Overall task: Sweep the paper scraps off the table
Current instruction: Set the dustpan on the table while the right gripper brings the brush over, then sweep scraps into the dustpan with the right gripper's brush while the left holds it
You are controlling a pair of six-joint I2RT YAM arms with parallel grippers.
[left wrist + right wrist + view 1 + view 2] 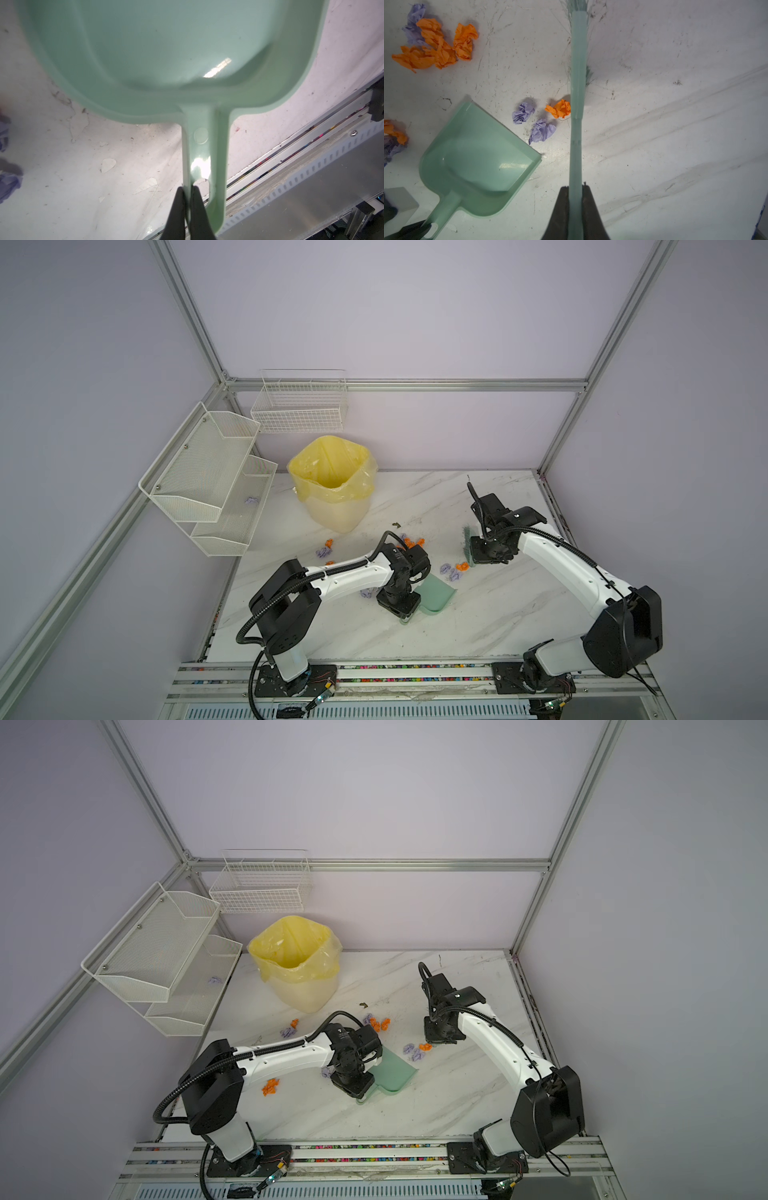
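My left gripper (188,188) is shut on the handle of a mint-green dustpan (436,593), whose pan lies on the table (478,622) near the middle. My right gripper (575,187) is shut on a green brush (578,83), held low over the table to the dustpan's right. Between them lie paper scraps: an orange wad (559,109) against the brush and two lavender wads (522,113) by the pan's lip. Another orange and lavender cluster (411,541) lies beyond my left wrist. More scraps (326,549) sit further left, and an orange one (270,1087) lies under my left arm.
A bin lined with a yellow bag (332,481) stands at the table's back left. White mesh shelves (208,481) hang on the left wall with a lavender wad (251,500) on one. A wire basket (299,406) hangs on the back wall. A metal rail (415,672) runs along the front edge.
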